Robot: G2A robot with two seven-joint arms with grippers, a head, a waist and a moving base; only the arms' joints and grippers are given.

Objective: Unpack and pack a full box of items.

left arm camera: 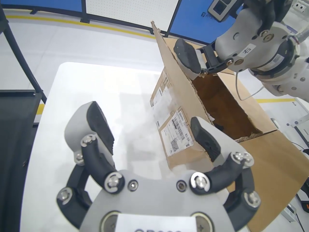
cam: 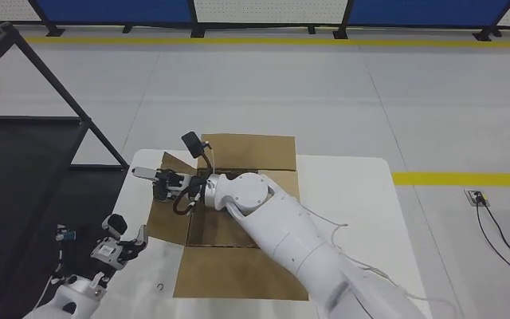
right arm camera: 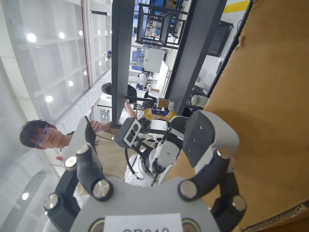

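White desk [cam: 351, 183] with rounded corners, grey floor all round. Nearest the robot, the left gripper [left arm camera: 153, 134] hangs over the desk's near left corner. Its fingers are spread wide and hold nothing, and they point at the labelled side wall of the cardboard box [cam: 239, 275]. Box sits mid-desk, open: near flap folded flat toward the robot, far flap flat the other way, left flap [left arm camera: 178, 73] standing up. Interior is dark; contents cannot be made out. Right gripper [cam: 151, 182] is at the upper edge of that left flap, its arm lying across the box. Its fingers [right arm camera: 200, 136] are spread apart and closed on nothing, one padded finger just beside the cardboard, the other in free air. Beyond the desk: black frame [cam: 48, 96] at left, yellow floor line [cam: 239, 40], blue panels [cam: 111, 9] farthest back.
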